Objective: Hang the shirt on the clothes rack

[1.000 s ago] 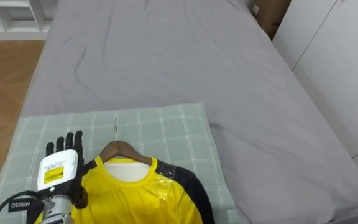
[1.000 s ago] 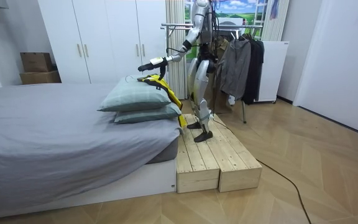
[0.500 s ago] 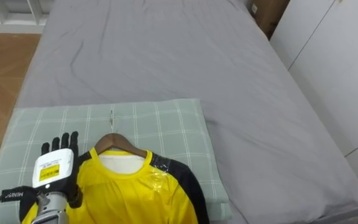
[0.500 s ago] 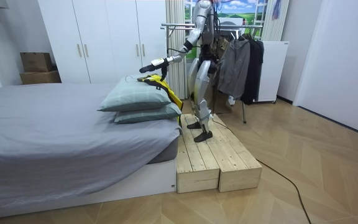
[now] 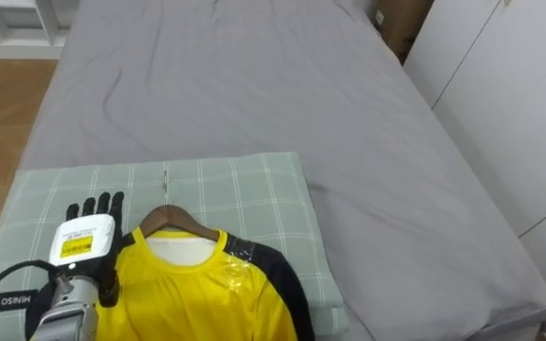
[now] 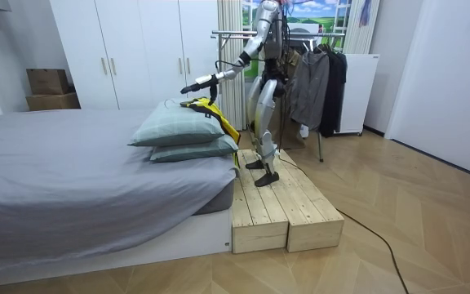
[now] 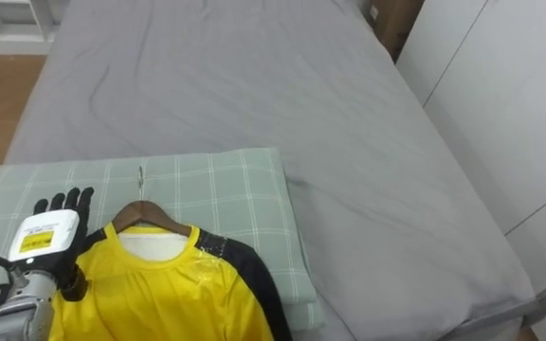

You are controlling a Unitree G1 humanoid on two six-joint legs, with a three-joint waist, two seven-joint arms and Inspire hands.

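Yellow jersey with dark sleeves [image 5: 197, 294] on a wooden hanger [image 5: 172, 217] lies on a green checked pillow [image 5: 245, 189]; the left hand [image 5: 85, 242], fingers straight, is at its shoulder.

open bedspread [image 5: 254, 85] ahead of the left hand [image 5: 85, 248]; white wardrobe [image 5: 515, 85] at right.

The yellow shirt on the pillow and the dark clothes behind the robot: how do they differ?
The yellow shirt is bright with a dark sleeve; the dark clothes are grey and black. The yellow shirt lies on a checked pillow, its wooden hanger hooked on nothing; the dark clothes hang from a rack. Both are garments.
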